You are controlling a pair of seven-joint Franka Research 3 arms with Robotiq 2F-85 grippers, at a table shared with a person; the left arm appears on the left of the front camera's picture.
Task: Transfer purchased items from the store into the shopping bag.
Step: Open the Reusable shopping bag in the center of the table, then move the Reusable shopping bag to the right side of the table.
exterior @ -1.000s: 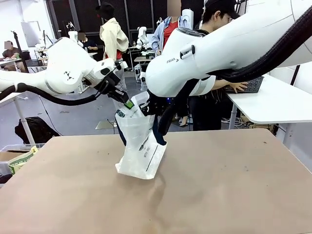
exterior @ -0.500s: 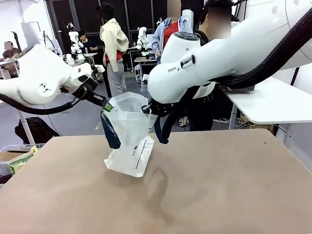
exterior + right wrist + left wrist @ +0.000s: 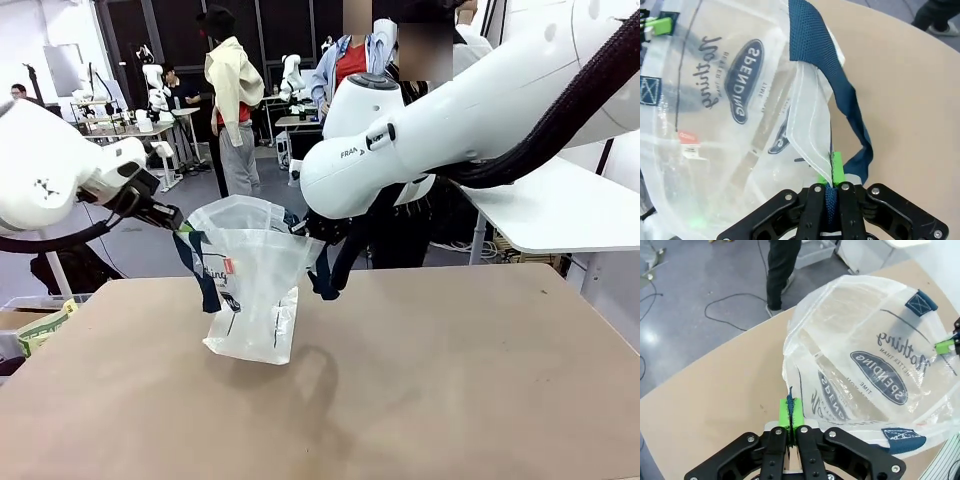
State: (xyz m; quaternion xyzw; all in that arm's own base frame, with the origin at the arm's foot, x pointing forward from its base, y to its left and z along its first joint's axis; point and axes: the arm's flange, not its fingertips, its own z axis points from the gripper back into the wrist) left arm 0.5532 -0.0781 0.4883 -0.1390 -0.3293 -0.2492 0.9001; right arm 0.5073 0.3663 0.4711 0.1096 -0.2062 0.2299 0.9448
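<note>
The shopping bag [image 3: 250,290] hangs open-mouthed between the two arms, its bottom down at the tabletop [image 3: 450,380] near the far edge, left of the middle. The left gripper [image 3: 791,415] is pinched tight on a navy strap handle at the bag's rim. The right gripper [image 3: 832,172] is clamped on a navy strap handle [image 3: 840,95] at the opposite rim.

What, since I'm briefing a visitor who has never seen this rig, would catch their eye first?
The translucent shopping bag with dark lettering, held up over the brown table with its mouth stretched open between the two white arms. The left arm has its jaws shut on a navy strap handle at one side, and the right arm has its jaws shut on a navy strap handle at the other.
</note>
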